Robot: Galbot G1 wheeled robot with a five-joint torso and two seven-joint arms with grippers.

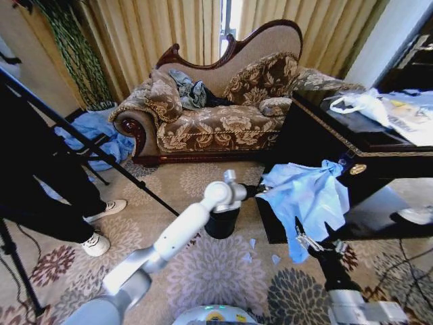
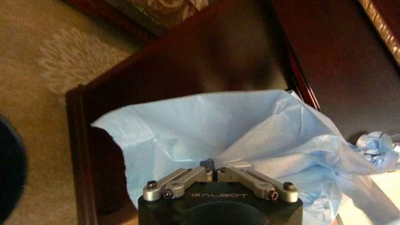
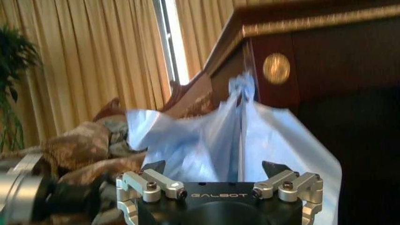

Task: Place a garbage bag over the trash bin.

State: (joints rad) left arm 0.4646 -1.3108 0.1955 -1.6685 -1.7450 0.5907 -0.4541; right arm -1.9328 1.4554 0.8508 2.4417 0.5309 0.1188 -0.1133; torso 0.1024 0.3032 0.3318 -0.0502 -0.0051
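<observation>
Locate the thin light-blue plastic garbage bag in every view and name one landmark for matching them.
Head view: the thin light-blue plastic garbage bag hangs right of centre, held by the left gripper above the open right gripper, against the dark wooden cabinet.
Left wrist view: the bag spreads beyond the pinching gripper.
Right wrist view: it rises mid-picture.
Shared landmark: the cabinet.

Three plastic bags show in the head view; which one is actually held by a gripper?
The garbage bag hanging beside the trash bin: left gripper is shut on its edge. The blue bunch lies by the sofa; the white bag sits on the dark table.
</observation>
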